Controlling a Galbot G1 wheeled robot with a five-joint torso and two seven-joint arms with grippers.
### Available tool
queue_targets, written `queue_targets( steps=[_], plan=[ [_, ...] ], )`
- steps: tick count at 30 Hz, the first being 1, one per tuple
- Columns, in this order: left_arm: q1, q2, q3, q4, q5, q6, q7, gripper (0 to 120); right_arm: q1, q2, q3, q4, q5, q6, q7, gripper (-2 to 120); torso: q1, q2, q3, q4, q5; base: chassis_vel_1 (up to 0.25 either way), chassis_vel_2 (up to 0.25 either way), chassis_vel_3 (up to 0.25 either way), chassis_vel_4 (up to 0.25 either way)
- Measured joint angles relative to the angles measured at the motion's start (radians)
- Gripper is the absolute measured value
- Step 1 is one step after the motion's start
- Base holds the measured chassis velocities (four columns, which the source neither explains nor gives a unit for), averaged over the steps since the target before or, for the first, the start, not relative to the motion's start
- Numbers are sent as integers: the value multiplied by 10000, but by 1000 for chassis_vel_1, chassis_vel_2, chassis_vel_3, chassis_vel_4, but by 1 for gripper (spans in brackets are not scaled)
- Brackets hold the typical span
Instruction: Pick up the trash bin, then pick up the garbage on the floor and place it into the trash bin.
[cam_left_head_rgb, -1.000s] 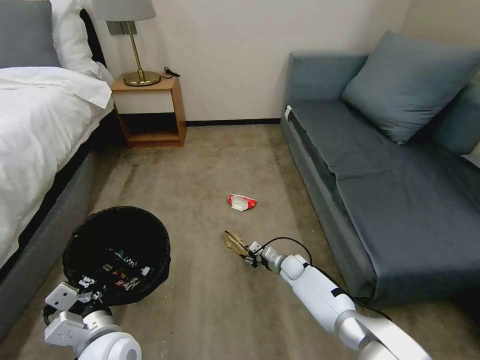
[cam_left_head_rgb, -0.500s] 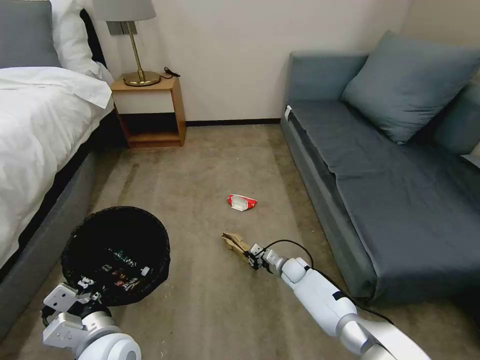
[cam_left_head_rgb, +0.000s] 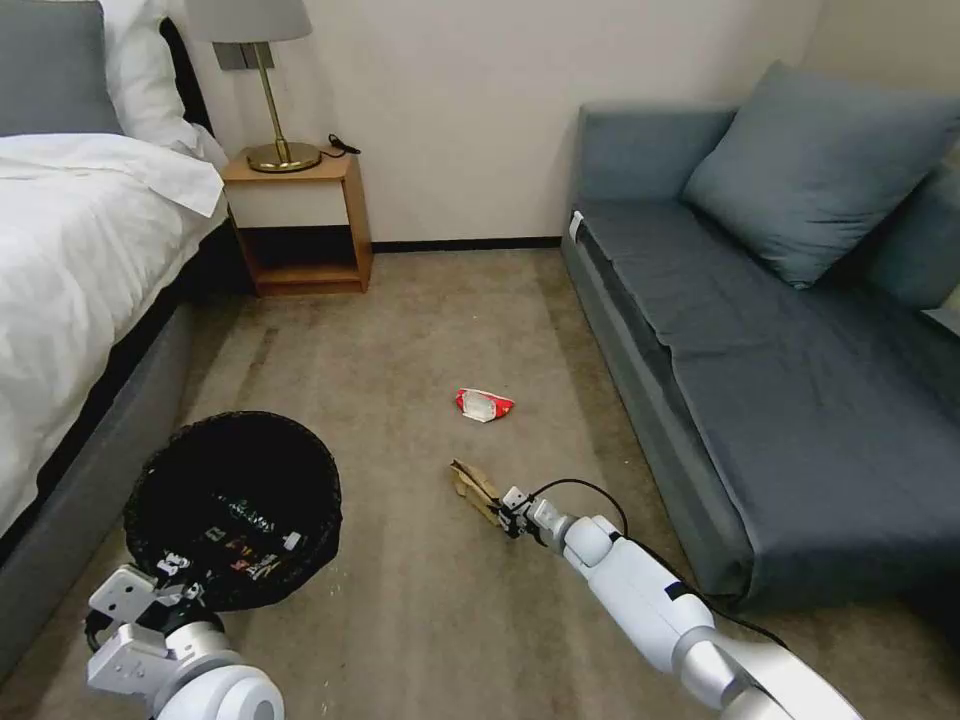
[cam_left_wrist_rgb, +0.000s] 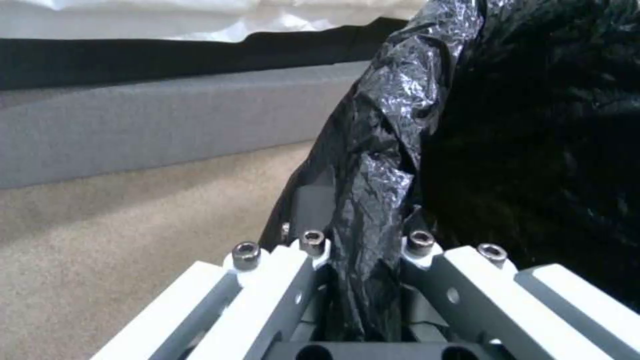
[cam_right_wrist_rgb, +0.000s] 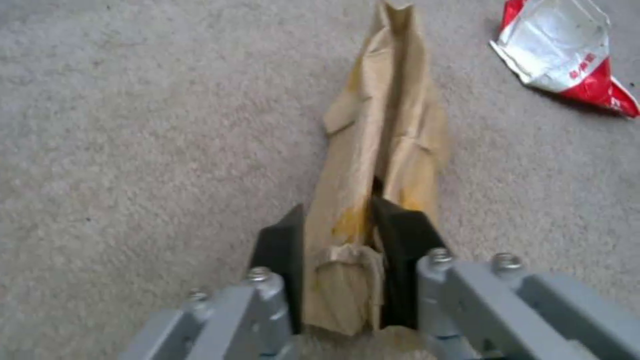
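The trash bin (cam_left_head_rgb: 232, 505), lined with a crinkled black bag (cam_left_wrist_rgb: 373, 165), hangs at the lower left with small litter inside. My left gripper (cam_left_head_rgb: 172, 578) is shut on its near rim (cam_left_wrist_rgb: 363, 260), pinching the bag's fold. The garbage on the carpet is a crumpled brown paper bag (cam_left_head_rgb: 472, 484) and a red-and-white packet (cam_left_head_rgb: 483, 404). My right gripper (cam_left_head_rgb: 505, 513) is shut on the near end of the paper bag (cam_right_wrist_rgb: 380, 150), whose far end points away from the fingers. The packet (cam_right_wrist_rgb: 567, 55) lies beyond it, flat on the carpet.
A bed (cam_left_head_rgb: 70, 300) runs along the left and a grey sofa (cam_left_head_rgb: 780, 350) along the right. A wooden nightstand (cam_left_head_rgb: 300, 215) with a lamp stands at the back wall. Open carpet (cam_left_head_rgb: 420, 300) lies between them.
The right gripper with the paper bag shifted slightly; the bag's free end has tilted a little. The bin and left arm stay nearly still.
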Motion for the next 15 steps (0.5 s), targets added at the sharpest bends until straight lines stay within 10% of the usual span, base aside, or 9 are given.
queue_targets(
  steps=[15],
  plan=[
    [17, -10, 19, 0, 6, -9, -4, 0, 59, -48, 30, -99, -74, -34, 41, 87, 0, 0, 0, 0, -1, 0, 0, 0, 0]
  ],
)
